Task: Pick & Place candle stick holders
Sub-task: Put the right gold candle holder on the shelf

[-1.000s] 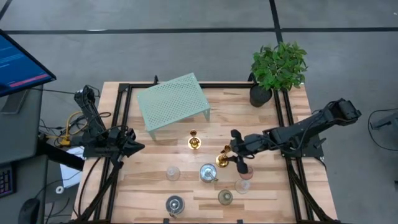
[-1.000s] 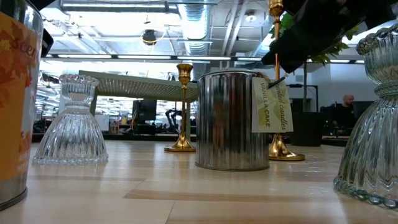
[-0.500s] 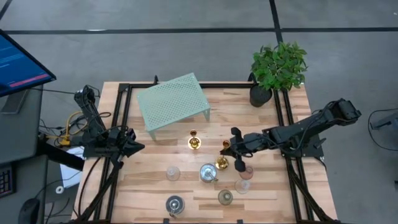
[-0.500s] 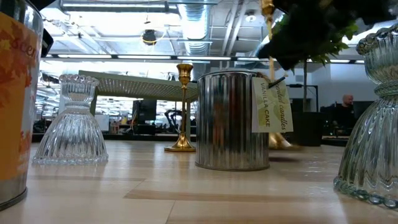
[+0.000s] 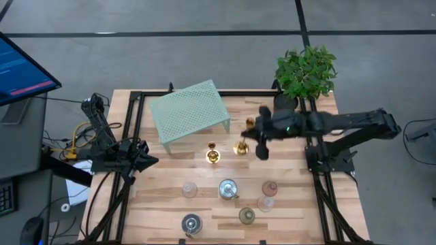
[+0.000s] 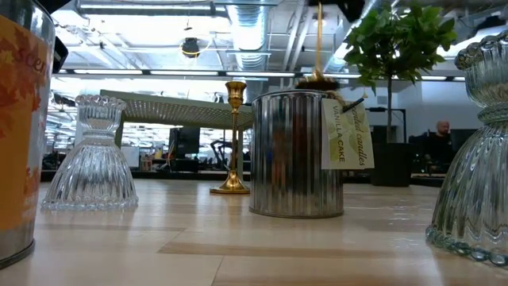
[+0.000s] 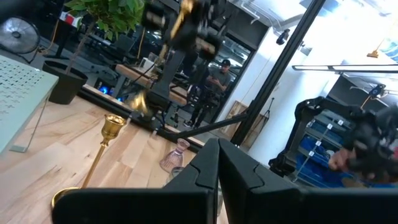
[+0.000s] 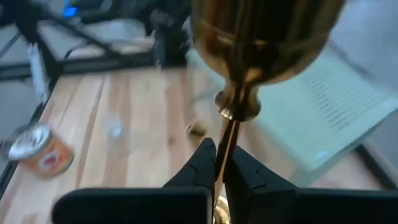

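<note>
My right gripper (image 5: pixel 259 138) hangs above the table's far middle, shut on a tall slim gold candlestick (image 5: pixel 244 136), which is off the wood. A shorter gold candlestick (image 5: pixel 212 155) stands on its round foot nearby. Along the near half stand a clear glass holder (image 5: pixel 189 189), a silvery tin (image 5: pixel 228 188), a pink glass (image 5: pixel 270 187), another clear one (image 5: pixel 266 203), a greenish one (image 5: pixel 246 216) and a second tin (image 5: pixel 191 223). My left gripper (image 5: pixel 148 161) waits shut at the left edge. My right gripper pinches the tall candlestick's thin stem (image 8: pixel 225 146) between its two fingers (image 8: pixel 202 165), just under the cup (image 8: pixel 267 31). The fingers come from the table's right, slanting down, and lie across the stem. The candlestick hangs about upright, its foot (image 6: pixel 317 79) lifted clear of the table.
A mint-green perforated rack (image 5: pixel 189 112) stands at the far left-middle, just left of the lifted candlestick. A potted plant (image 5: pixel 304 71) sits at the far right corner. Black frame rails (image 5: pixel 133 136) run along both sides. Bare wood lies between the rack and the near row of holders.
My right gripper has shut on the tall gold candlestick's stem, then risen and swung toward the table's far edge. The candlestick has come off the wood beside the silvery tin and now hangs clear near the rack.
</note>
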You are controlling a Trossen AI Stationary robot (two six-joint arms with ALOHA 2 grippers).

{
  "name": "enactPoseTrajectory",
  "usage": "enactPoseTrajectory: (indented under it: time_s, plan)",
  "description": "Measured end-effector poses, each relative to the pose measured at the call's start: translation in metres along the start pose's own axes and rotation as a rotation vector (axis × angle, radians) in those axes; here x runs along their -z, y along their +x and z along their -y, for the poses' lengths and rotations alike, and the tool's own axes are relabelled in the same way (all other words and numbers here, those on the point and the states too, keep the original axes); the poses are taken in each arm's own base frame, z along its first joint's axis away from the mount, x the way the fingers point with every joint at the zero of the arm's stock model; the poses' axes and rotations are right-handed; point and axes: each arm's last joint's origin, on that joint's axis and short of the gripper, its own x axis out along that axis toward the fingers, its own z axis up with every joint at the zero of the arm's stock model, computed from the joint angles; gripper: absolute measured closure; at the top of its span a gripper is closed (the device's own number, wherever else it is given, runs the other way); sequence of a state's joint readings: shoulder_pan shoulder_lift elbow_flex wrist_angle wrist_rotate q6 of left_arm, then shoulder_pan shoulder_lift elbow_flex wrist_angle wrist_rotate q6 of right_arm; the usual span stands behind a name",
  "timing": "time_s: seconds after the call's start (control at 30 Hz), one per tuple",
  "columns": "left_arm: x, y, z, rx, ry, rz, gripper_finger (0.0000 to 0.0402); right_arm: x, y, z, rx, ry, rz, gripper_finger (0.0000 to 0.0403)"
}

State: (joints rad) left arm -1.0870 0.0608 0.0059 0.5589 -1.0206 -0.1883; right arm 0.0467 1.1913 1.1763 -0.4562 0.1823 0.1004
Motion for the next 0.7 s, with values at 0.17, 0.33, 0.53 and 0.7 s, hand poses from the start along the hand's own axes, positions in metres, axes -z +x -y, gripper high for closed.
enactPoseTrajectory:
  time_s: [0.17, 0.33, 0.53, 0.7]
  plan:
    - [0.0, 0.0, 0.0, 0.0, 0.0, 0.0, 0.0394, -0.031, -0.001, 0.021, 0.103, 0.043, 0.083, 0.0401]
    - [0.0, 0.0, 0.0, 0.0, 0.001, 0.0, 0.0394, -0.054, 0.024, 0.028, 0.212, 0.048, 0.156, 0.0402]
    - [0.0, 0.0, 0.0, 0.0, 0.001, -0.001, 0.0394, -0.077, 0.067, 0.05, 0.282, 0.072, 0.122, 0.0402]
    - [0.0, 0.0, 0.0, -0.001, 0.001, -0.001, 0.0394, -0.1, 0.093, 0.079, 0.356, 0.066, 0.14, 0.0402]
